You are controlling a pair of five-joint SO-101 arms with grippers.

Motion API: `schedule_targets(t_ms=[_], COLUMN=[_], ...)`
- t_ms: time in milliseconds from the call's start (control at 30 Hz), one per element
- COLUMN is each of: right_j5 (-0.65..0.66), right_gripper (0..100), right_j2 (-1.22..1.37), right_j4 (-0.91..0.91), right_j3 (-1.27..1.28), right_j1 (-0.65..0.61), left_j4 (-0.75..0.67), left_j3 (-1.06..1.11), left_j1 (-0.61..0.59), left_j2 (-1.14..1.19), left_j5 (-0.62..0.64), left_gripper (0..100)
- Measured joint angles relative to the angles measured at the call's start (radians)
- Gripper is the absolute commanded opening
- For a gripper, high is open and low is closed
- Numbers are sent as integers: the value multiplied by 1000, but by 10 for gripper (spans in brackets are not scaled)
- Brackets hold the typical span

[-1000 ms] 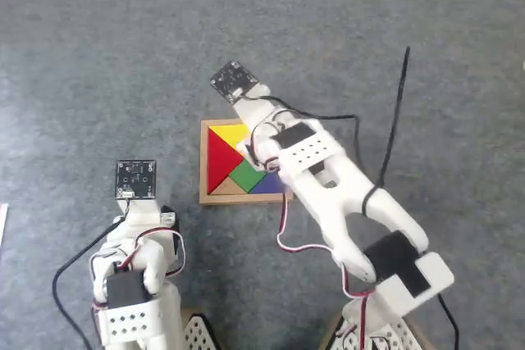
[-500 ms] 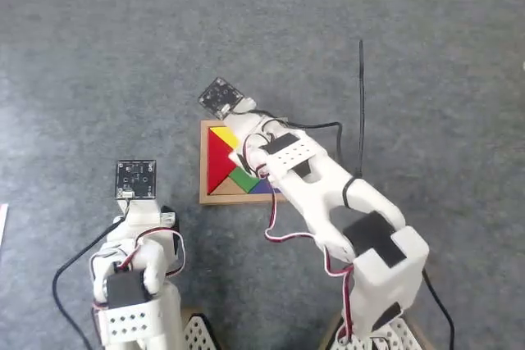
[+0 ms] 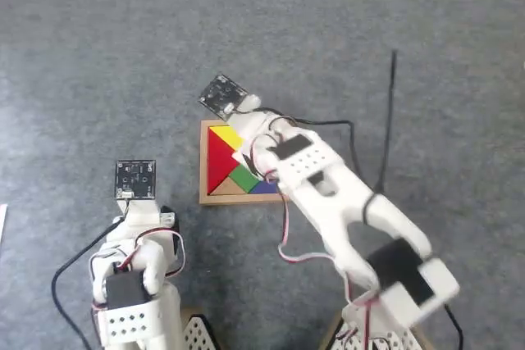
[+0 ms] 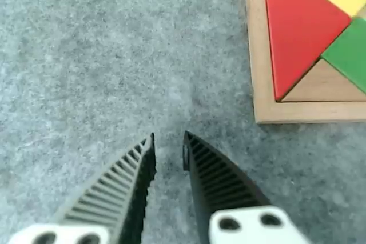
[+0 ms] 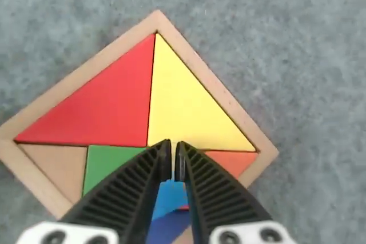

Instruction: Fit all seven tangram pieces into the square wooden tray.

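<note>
Swinging outward at the elbow, the right arm keeps its right gripper (image 3: 248, 160) over the tray (image 3: 203, 161). Left wrist view: the left gripper (image 4: 168, 141) is slightly parted and empty, hovering over carpet beside the tray. Right wrist view: jaws pinched together and empty above the seated tangram pieces (image 5: 183, 112), which look like thin, stiff, slick wood, likely best gripped by their edges.

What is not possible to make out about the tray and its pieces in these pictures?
- High view: the right arm covers the right part of the wooden tray and the pieces there.
- Right wrist view: the right gripper and its fingers hide most of the blue piece and its neighbours.
- Left wrist view: the picture edge cuts off the tray past the red triangle.
</note>
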Motion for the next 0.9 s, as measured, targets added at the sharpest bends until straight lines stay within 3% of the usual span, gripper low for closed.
schedule_targets(t_ms=[167, 333, 900], right_j5=[0, 0, 0], right_gripper=[33, 33, 33], right_j2=[-184, -207, 146], right_j4=[74, 190, 190], right_j3=[97, 97, -74], right_j1=[0, 2, 57], left_j4=[0, 0, 0], left_j3=[0, 0, 0], left_j1=[0, 0, 0], left_j2=[0, 0, 0], left_j5=[0, 0, 0], left_gripper=[81, 81, 81])
